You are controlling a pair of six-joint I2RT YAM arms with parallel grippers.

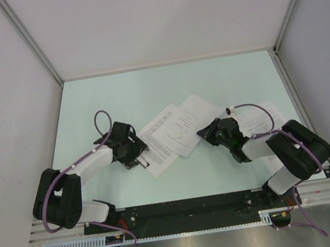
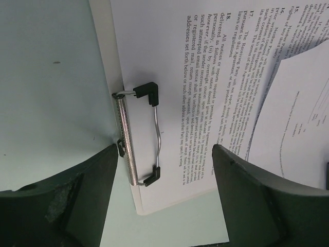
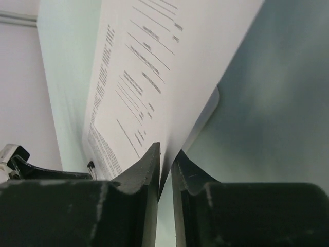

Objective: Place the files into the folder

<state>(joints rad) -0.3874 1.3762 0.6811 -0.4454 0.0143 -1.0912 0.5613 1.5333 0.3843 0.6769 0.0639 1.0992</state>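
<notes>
Gently now: ease the sparsely printed file [image 1: 184, 128], edge between the barely parted jaws of the right gripper [image 3: 165, 154] (pinched or loose, cannot tell), onto the dense file [image 2: 195, 62] on the folder [image 2: 103, 31]. Squeeze the clip [image 2: 126, 134] right between the fingers of the wide-open, empty left gripper [image 2: 165, 154].

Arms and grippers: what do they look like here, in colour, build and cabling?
The left arm and the right arm both have bulky black joint housings joined by white links. A thin purple cable loops loosely along each. The left gripper and right gripper are matt black, each with two broad, wedge-shaped fingers, slightly scuffed. No markings are legible.
</notes>
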